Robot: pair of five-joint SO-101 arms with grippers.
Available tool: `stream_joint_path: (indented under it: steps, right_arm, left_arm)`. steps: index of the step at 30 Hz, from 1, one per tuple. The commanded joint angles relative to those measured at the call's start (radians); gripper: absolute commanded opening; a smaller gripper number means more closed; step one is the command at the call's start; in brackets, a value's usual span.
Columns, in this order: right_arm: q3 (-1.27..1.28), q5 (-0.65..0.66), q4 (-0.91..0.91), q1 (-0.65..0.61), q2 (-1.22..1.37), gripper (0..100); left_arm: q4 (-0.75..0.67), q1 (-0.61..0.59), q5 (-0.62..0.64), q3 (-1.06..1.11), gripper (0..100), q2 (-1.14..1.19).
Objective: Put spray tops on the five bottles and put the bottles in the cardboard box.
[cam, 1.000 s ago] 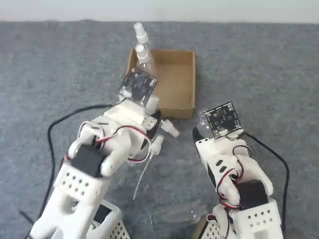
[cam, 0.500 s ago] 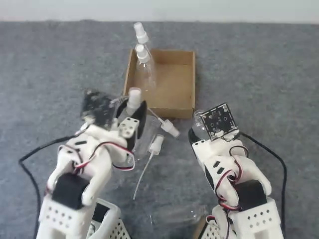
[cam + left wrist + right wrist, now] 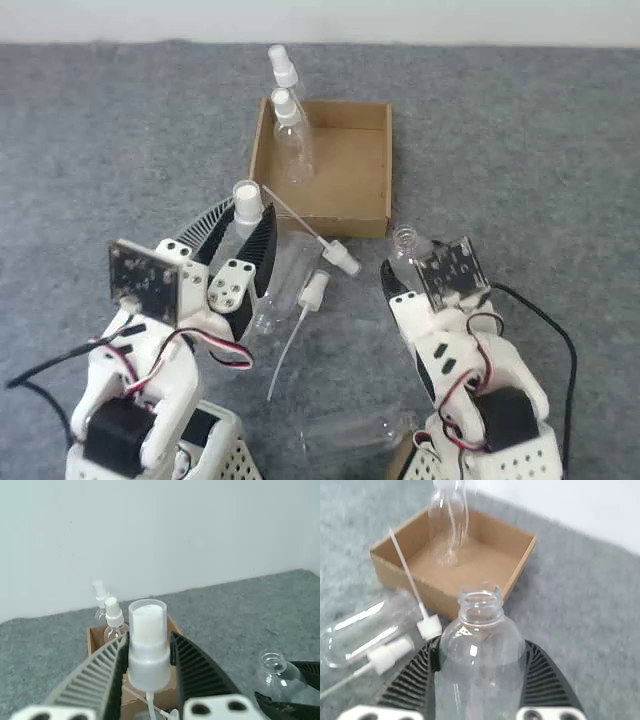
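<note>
White plastic arms, black servos, red-and-white wires, ribbed black gripper jaws.

The table cover is mottled grey, the cardboard box plain brown, and the wall a pale bluish white. The left gripper has ribbed black fingers around a spray top that is white with a frosted collar. The right gripper has the same ribbed black around a clear open bottle. The boxed bottle is clear with a white top, and the arm shells are white with red and white wires.
</note>
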Motion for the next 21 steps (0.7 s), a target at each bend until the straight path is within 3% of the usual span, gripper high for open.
stream_joint_path:
  steps: [1,21]
  right_arm:
    - [0.014,0.018,-0.013,-0.041,-0.105,6.9]
    - [0.08,0.015,-0.028,-0.183,-0.157,6.9]
  left_arm:
    - [-0.034,-0.003,0.012,-0.008,1,-0.029]
    - [-0.144,-0.003,0.014,-0.015,1,-0.078]
